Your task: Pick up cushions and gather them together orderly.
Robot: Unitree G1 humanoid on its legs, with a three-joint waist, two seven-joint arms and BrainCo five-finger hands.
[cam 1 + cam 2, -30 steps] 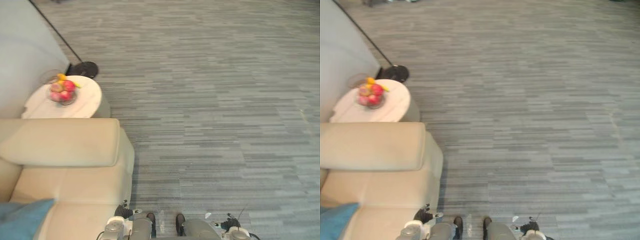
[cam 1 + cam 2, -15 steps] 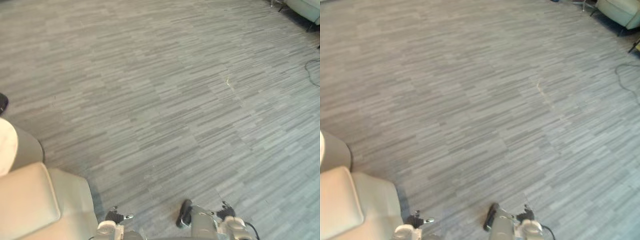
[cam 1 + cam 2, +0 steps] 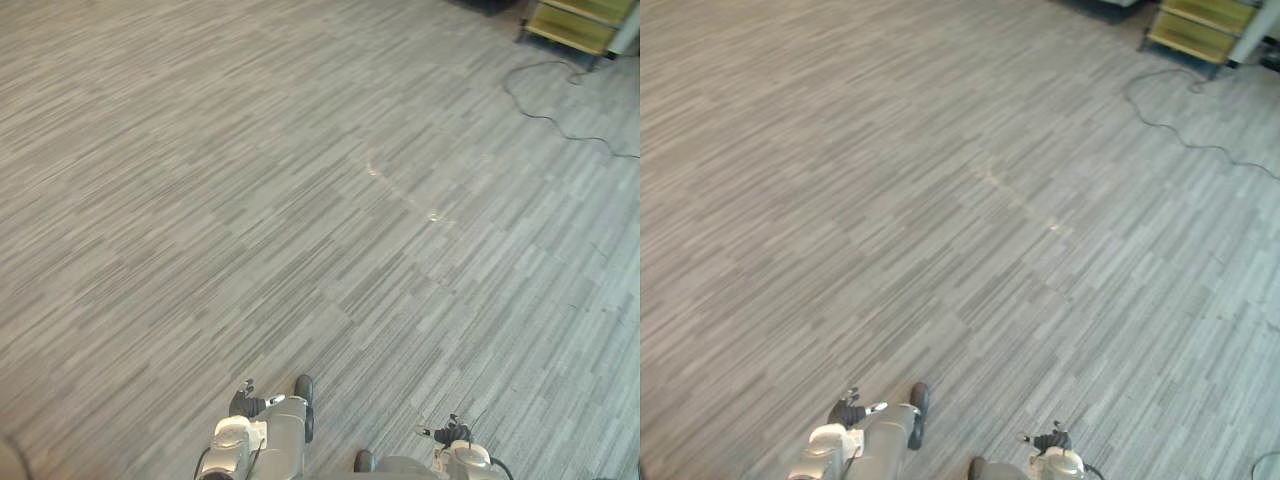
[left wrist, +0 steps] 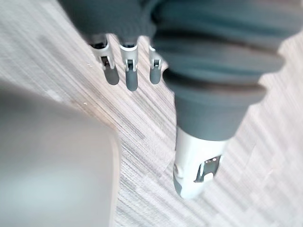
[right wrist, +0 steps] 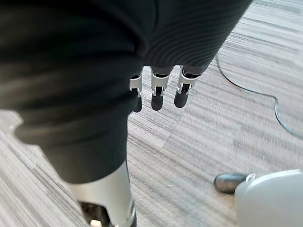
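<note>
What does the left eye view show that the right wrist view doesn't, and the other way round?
Left eye view: a yellow shelf in the far right corner, a pale mark on the carpet, and the left hand low in the picture. Right wrist view: the right hand close up, fingers straight, holding nothing. Both: the grey carpet with a black cable lying on it.

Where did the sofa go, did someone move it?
No. The camera turned away from it: the whole carpet swung across the view, and a black cable and yellow shelf have come in at the far right.
</note>
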